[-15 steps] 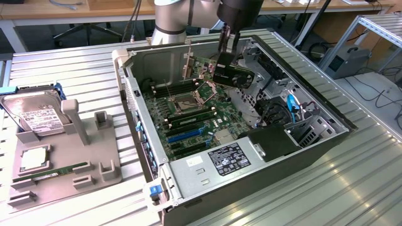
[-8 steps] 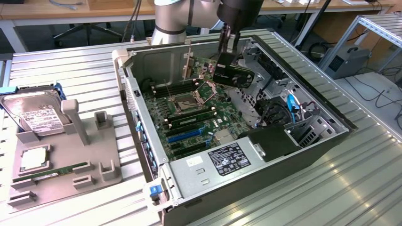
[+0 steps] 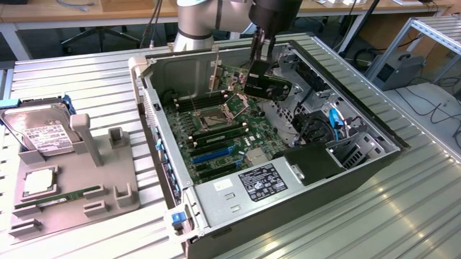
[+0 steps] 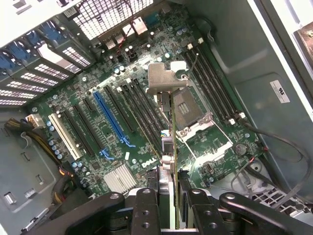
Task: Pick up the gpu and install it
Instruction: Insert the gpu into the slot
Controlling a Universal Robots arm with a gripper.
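The gpu [image 3: 266,85], a black card with a silver bracket, hangs tilted inside the open computer case [image 3: 360,162], above the far part of the green motherboard [image 3: 216,127]. My gripper [image 3: 258,56] reaches down from above and is shut on the card's upper edge. In the wrist view the gpu [image 4: 173,147] appears edge-on, its silver bracket [image 4: 164,78] at the far end, held between my fingers [image 4: 146,205]. The card is clear of the board, over the strip between the black slots and the CPU socket [image 4: 188,110]. A blue expansion slot [image 4: 111,120] lies further aside.
A grey fixture [image 3: 94,178] at the exterior view's left holds a silver hard drive [image 3: 43,132], a green RAM stick [image 3: 68,195] and a processor [image 3: 40,183]. The case also contains a power supply [image 3: 263,183], drive cages [image 3: 346,145] and loose cables [image 4: 274,142].
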